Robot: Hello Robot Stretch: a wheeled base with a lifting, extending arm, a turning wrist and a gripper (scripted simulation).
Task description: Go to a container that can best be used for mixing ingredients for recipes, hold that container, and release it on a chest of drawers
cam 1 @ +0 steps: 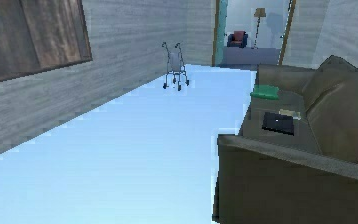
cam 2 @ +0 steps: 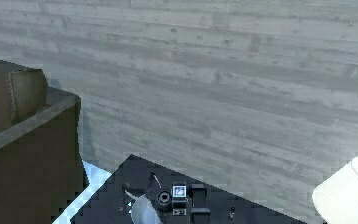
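Ahead, the forward view takes in a pale floor (cam 1: 117, 150), a wheeled walker (cam 1: 174, 68) far off, a doorway (cam 1: 252, 35) at far right and a dark sofa (cam 1: 327, 120) at near right bearing 3 items (cam 1: 278, 122). Sideways, the arm side view finds the gripper (cam 2: 152, 196) at a dark table (cam 2: 109, 192), by a pale rounded shape (cam 2: 139, 208), possibly the mixing container. Its finger spread cannot be told, nor whether it holds anything. By this showing, a sure pickup and the drop on a chest of drawers are not yet done.
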